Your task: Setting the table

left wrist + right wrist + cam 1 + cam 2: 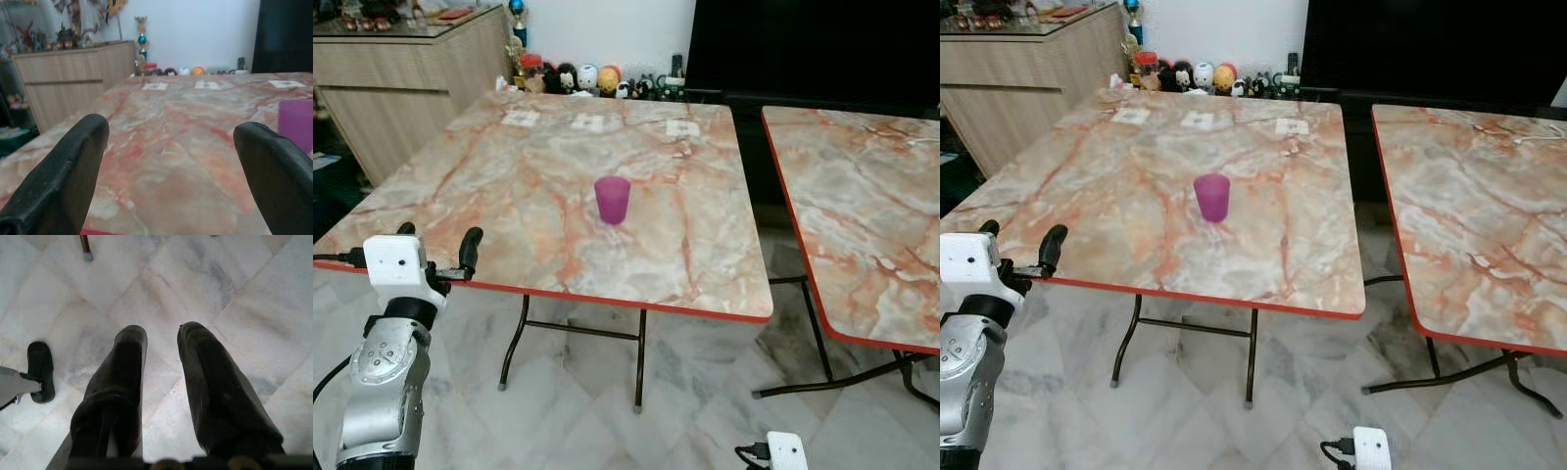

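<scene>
A purple cup (613, 200) stands upright near the middle of the marble-patterned folding table (499, 196); it also appears at the edge of the left wrist view (297, 123). My left gripper (438, 240) is raised at the table's near left edge, well above the top, open and holding nothing, its fingers (73, 166) pointing across the table. The cup sits well ahead of it and to its right. My right gripper (162, 340) hangs low over the floor with a narrow gap between its fingers, holding nothing.
Three white cards (588, 122) lie along the table's far side. A second marble table (871, 196) stands to the right across a narrow gap. A wooden cabinet (401, 78), small toys (587, 78) and a dark screen (803, 49) line the back. The floor (234, 293) is marble tile.
</scene>
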`<state>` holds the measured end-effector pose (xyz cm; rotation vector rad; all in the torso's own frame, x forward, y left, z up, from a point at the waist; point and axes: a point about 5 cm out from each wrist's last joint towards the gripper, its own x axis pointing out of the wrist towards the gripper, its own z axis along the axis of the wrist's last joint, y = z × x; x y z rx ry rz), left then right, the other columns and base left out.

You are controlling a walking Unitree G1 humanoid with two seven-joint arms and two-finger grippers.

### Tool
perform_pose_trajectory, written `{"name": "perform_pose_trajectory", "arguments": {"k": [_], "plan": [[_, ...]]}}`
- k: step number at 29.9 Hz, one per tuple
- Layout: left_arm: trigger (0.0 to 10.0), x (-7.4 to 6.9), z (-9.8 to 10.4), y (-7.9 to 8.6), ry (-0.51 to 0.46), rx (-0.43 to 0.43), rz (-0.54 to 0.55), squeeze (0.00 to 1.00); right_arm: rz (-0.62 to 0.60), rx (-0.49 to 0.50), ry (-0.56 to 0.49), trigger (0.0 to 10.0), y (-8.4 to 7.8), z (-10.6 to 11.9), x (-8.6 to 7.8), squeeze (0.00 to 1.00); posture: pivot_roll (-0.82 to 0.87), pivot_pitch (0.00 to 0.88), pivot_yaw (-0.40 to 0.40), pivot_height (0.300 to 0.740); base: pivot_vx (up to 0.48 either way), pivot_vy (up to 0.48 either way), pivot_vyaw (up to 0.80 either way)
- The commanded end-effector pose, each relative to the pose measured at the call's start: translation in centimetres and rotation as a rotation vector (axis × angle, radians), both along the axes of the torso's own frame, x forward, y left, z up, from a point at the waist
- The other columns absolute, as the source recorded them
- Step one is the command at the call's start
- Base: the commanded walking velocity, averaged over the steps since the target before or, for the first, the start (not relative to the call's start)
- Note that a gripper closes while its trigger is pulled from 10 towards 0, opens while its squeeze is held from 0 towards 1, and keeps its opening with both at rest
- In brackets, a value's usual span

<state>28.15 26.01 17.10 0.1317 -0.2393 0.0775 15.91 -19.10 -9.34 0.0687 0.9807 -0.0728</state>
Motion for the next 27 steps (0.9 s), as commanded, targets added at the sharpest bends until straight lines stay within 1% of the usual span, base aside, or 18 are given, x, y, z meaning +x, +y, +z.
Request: {"name": "perform_pose_trajectory", "arguments": {"k": [1,14,17,22,27], "plan": [[10.0,0.24,0.26,-0.10,0.003,-0.015,-0.014,0.00,-0.013,-0.002,-0.007,10.0,-0.11,0.13,0.28,0.00,0.17,0.045,-0.057,0.740,0.000,0.000,0.00],[10.0,0.31,0.44,0.07,0.000,-0.031,-0.006,0.00,-0.007,-0.009,0.007,10.0,-0.18,0.08,0.21,0.00,0.17,0.043,-0.058,0.740,0.000,0.000,-0.72],[10.0,0.35,0.46,0.27,0.009,-0.048,0.003,0.00,-0.005,-0.005,0.008,10.0,-0.17,0.08,0.22,0.00,0.17,0.044,-0.058,0.740,0.000,0.000,-0.75],[10.0,0.44,0.59,0.47,0.003,-0.054,0.020,0.00,-0.005,-0.003,0.007,10.0,-0.14,0.08,0.24,0.00,0.17,0.044,-0.058,0.740,0.000,0.480,-0.75],[10.0,0.44,0.68,0.32,-0.002,-0.042,0.011,0.00,-0.005,-0.002,0.009,10.0,-0.13,0.07,0.21,0.00,0.17,0.043,-0.058,0.740,0.000,0.000,-0.76]]}}
